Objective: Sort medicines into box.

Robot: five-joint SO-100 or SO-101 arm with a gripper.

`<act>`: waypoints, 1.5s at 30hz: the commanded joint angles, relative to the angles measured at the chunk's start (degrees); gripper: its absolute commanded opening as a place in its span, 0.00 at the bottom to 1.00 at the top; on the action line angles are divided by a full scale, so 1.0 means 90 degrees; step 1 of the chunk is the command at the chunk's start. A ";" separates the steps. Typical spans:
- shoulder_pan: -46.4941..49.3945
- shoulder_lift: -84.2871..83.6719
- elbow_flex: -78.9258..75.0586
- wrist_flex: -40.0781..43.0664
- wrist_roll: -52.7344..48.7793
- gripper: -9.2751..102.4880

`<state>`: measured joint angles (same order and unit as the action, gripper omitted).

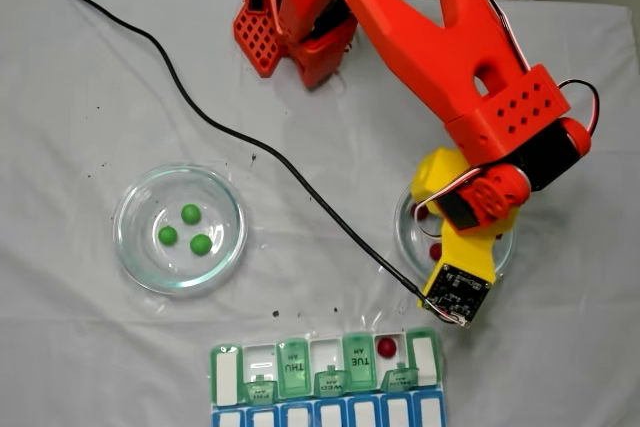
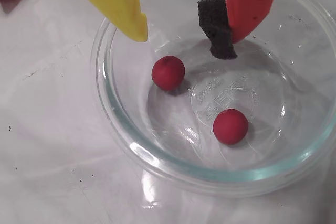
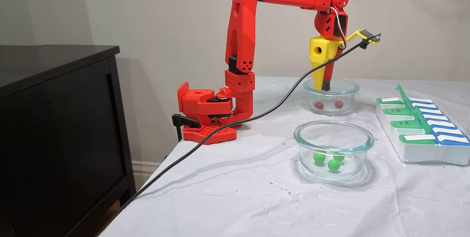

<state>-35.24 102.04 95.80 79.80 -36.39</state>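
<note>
White cloth (image 3: 235, 189), arm bent over, gripper (image 2: 186, 45) agape above red balls (image 2: 168, 72).

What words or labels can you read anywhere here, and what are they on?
"THU", "WED", "TUE": each on a green lid of the pill organizer, printed upside down in this fixed view; small print beneath each reads "AM".
Embossed lettering on the floor of the glass dish holding red balls: too faint to read.

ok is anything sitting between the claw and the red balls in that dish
Nothing visible. In the wrist view the claw hangs open inside the glass dish, just above the nearer red ball, with bare glass between them. The second red ball lies apart, not blocking.
</note>
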 commanded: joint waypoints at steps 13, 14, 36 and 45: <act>-0.0146 -0.0205 0.0547 -0.1289 0.0313 0.27; -0.0137 -0.0244 0.0537 -0.1289 0.0322 0.27; 0.0020 -0.0205 0.0469 -0.1406 0.0098 0.32; -0.0039 -0.0186 0.0840 -0.1855 0.0186 0.32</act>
<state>-35.16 98.09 103.89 63.90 -35.16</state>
